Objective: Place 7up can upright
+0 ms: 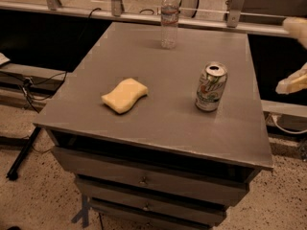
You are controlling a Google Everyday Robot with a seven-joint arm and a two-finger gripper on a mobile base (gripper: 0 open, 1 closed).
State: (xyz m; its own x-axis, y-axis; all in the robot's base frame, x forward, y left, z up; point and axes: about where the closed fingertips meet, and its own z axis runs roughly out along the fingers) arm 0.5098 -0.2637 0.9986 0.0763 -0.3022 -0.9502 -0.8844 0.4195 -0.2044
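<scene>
Fingers of the gripper are seen spread wide, with nothing held between them. One pale finger is noted high at the right edge of the view and the other lower down, both cut off by that edge. The gripper is placed past the right side of the table, at about 2 o'clock from the can and apart from it.

Floor: pale and speckled, seen at 6 to 9 o'clock around the table.

Table: grey with a flat top, viewed from the front and above.

Drawers: stacked under the top, with small knobs noted on the fronts.

Bottle: clear plastic, stood upright at 12 o'clock on the top, near the back edge. A cap is seen on it.

Sponge: yellow with wavy sides, laid flat at 8 o'clock from the centre of the top, well apart from the other things.

Can: silvery-white with green markings, stood upright on its base at 3 o'clock from the centre of the top, toward the right side. The shiny top end is turned up, and the can is touched by nothing. From it, the bottle is found at 11 o'clock and the sponge at 9 o'clock.
</scene>
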